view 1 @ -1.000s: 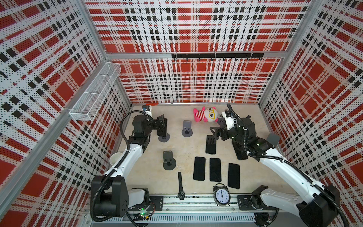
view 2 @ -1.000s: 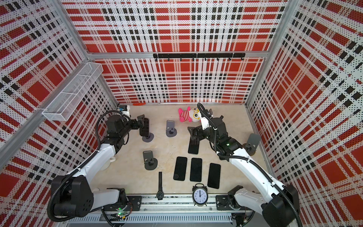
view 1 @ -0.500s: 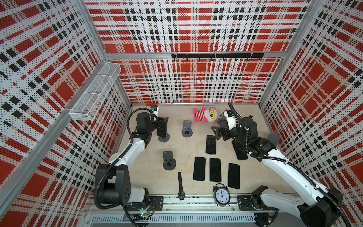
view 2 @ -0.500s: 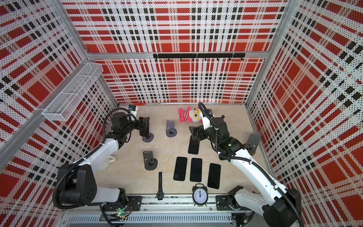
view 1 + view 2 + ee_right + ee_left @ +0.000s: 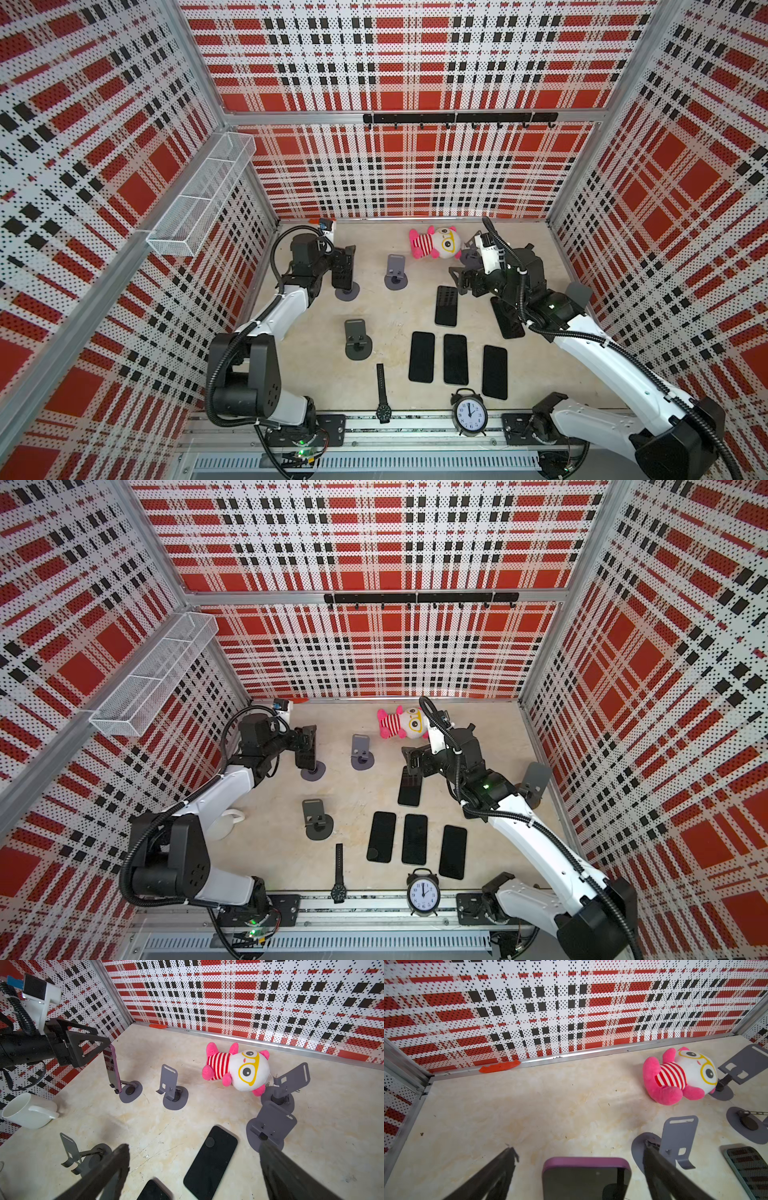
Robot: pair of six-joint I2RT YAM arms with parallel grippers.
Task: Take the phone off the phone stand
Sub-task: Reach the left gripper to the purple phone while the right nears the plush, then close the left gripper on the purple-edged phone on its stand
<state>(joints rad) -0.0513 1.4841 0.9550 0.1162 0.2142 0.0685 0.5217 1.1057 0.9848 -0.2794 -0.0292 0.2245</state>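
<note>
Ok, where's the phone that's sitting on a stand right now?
In both top views the purple-cased phone stands on the back-left stand, inside the open left tool, just left of the empty stand.

Both top views look steeply down from the front over the whole table [image 5: 390, 324]; both wrist cameras look low and near, sharing the plush toy [image 5: 239, 1068].
</note>
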